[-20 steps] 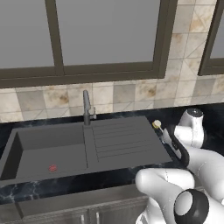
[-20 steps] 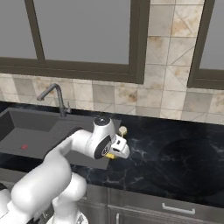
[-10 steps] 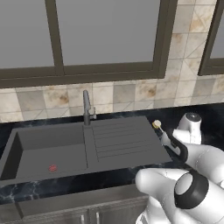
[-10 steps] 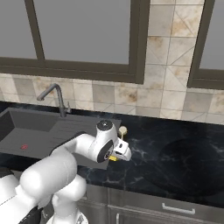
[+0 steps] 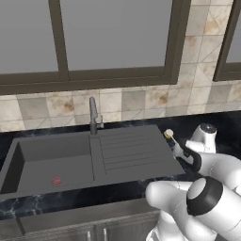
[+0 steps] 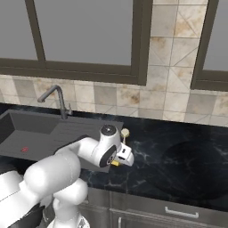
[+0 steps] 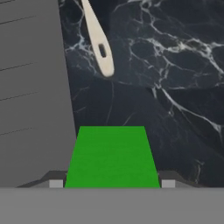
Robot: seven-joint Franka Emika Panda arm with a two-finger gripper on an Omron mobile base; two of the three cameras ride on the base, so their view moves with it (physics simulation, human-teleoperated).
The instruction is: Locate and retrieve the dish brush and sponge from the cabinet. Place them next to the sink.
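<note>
One dish brush (image 7: 99,41) lies on the black marbled counter (image 7: 175,87) just beside the right edge of the sink (image 5: 94,155), near the ribbed drainboard. In the left base view its yellow bristle head (image 5: 168,134) points toward the tiled wall, and its white handle runs toward the counter's front edge. In the hand view the handle's rounded end, with one small hanging hole, lies close to the sink's grey rim (image 7: 30,87).

One sponge (image 7: 112,156), green face toward the hand camera, sits between the two finger tips of the gripper (image 7: 109,183), which flank it on either side; the jaws stand moderately wide, closed on the sponge. In the right base view a yellow sliver (image 6: 115,163) shows under the hand, low over the counter near its front edge, just right of the sink's front right corner. The sponge is short of the brush handle's end, apart from it.

One slim faucet (image 5: 93,115) stands at the sink's back edge. The basin holds one small red drain spot (image 5: 56,180).
</note>
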